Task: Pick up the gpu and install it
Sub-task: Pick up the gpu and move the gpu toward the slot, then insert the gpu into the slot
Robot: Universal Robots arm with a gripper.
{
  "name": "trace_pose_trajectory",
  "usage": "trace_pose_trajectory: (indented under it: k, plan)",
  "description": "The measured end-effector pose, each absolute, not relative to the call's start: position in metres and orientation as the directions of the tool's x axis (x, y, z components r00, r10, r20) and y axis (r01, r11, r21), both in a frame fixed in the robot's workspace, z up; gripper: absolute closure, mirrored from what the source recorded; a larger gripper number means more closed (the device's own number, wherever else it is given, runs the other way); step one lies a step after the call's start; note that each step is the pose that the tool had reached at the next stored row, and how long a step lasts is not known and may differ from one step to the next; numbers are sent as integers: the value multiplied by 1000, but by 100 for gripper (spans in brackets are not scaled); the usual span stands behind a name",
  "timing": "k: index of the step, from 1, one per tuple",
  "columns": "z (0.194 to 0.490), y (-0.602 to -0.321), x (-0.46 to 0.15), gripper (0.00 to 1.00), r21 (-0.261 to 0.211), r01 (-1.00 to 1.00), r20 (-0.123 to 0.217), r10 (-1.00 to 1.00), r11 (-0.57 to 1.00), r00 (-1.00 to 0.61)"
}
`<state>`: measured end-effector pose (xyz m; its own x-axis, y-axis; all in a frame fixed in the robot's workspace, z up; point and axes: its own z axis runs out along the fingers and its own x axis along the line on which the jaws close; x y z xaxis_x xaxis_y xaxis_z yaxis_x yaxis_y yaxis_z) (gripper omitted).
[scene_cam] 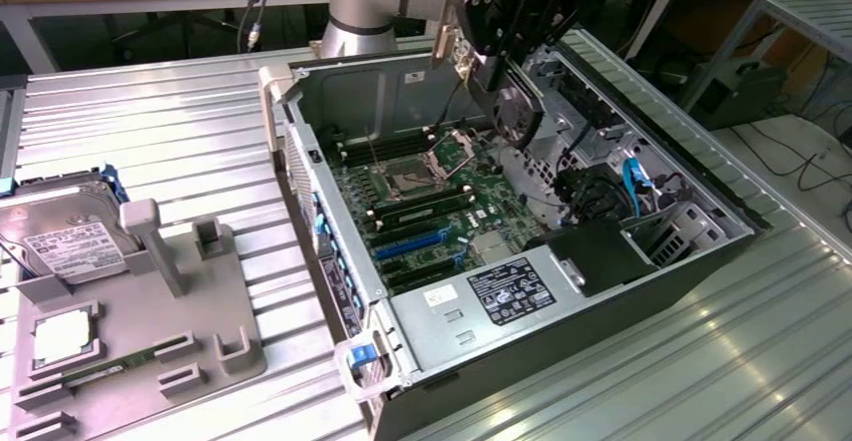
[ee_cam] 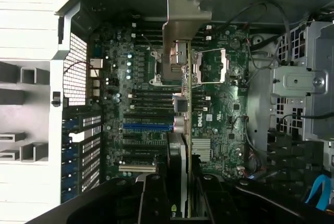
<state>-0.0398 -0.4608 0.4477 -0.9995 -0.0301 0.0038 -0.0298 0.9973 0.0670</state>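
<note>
- Gripper is closed on the gpu. One finger presses each flat face of the card, and we see no gap between them and the board.
- We judge the grip is on the faces so that the card's connector edge stays free.
- In the exterior view the held card hangs at about 1 o'clock from the middle of the computer case. It is in the air above the motherboard, near the processor socket, and we judge it is seated in nothing.
- From the wrist view we look along the card's thin edge. Its silver bracket is at the end away from the fingers, so it can meet the case wall.
- The blue expansion slots lie at about 7 o'clock from the card, apart from it and uncovered.
- The case lies on its side with its panel off, which we take to give access from above.
- At 8 o'clock in the exterior view sits the grey parts holder, with the hard drive propped in it.
</note>
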Motion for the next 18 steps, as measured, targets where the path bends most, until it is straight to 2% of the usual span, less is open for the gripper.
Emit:
trace_pose_trajectory:
  k: [18]
  plan:
    - [448,-461,-36,73,67,-44,4,-45,997,-999]
